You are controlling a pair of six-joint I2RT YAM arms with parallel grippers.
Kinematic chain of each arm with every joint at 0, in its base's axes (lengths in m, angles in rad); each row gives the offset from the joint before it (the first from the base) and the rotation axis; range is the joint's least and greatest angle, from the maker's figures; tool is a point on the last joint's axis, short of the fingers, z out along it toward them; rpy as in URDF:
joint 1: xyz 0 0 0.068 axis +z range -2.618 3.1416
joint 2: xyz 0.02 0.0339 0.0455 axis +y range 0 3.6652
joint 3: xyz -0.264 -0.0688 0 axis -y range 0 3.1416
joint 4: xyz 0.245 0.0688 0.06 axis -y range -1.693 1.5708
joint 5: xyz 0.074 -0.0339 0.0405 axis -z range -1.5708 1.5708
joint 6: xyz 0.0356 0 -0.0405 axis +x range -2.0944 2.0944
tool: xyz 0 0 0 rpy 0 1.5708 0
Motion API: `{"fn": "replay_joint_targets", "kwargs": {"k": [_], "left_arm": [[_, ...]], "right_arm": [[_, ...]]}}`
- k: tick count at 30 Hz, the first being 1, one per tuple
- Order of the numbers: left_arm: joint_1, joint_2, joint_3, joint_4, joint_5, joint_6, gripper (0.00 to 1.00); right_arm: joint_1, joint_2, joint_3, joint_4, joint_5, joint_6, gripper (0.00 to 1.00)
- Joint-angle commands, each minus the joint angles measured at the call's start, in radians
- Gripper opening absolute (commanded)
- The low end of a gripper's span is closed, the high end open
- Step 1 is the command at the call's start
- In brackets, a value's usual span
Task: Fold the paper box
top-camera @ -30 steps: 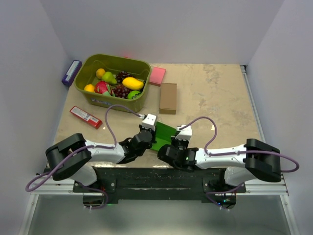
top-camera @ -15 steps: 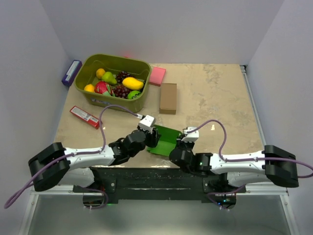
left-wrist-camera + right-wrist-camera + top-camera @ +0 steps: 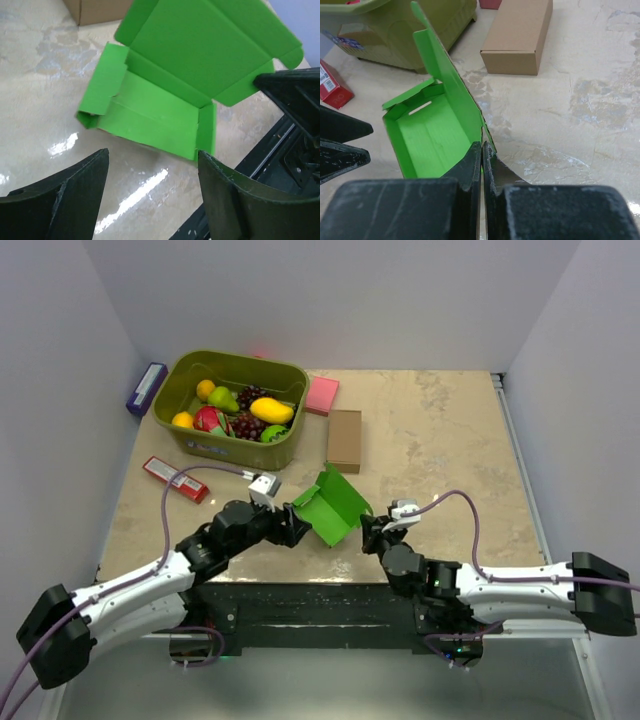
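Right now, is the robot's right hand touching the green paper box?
Touching. The right wrist view shows the right hand pinched shut on the paper box, gripping the edge of its raised flap with no gap.

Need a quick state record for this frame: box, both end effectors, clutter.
paper box: green, tray walls up, lid panel raised open
right end effector: shut, pinching the lid's edge
left end effector: open, facing the box, not touching it
behind the box: brown cardboard box, pink pad, olive basket holding fruit
far left: red packet
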Motion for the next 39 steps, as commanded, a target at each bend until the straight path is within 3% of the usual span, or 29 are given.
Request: {"fn": "replay_joint_targets", "kwargs": {"k": [1,6,9,15,24,33,39], "left_arm": [[0.074,-0.099,-0.034,-0.074,0.096,-0.077,0.76],[0.145,-0.152,-0.053,-0.065,0.145,-0.086,0.82],[0.261,-0.136,-0.045,-0.035,0.240,-0.084,0.82],[0.367,-0.006,-0.010,0.093,0.426,-0.093,0.81],[0.375,0.189,0.049,0.195,0.510,-0.060,0.70],[0.392,0.230,0.073,0.217,0.522,-0.041,0.70],[0.412,0.286,0.081,0.205,0.496,-0.040,0.61]], "right_arm": [[0.001,-0.037,-0.017,0.044,-0.008,-0.048,0.00],[0.000,-0.066,-0.027,0.036,-0.032,-0.063,0.00],[-0.002,-0.086,-0.032,0.025,-0.058,-0.077,0.00],[0.000,-0.123,-0.035,0.001,-0.095,-0.086,0.00],[0.000,-0.097,-0.012,0.004,-0.135,-0.101,0.00],[0.000,-0.071,-0.010,0.016,-0.150,-0.097,0.00],[-0.002,-0.068,-0.010,0.021,-0.152,-0.098,0.00]]}}
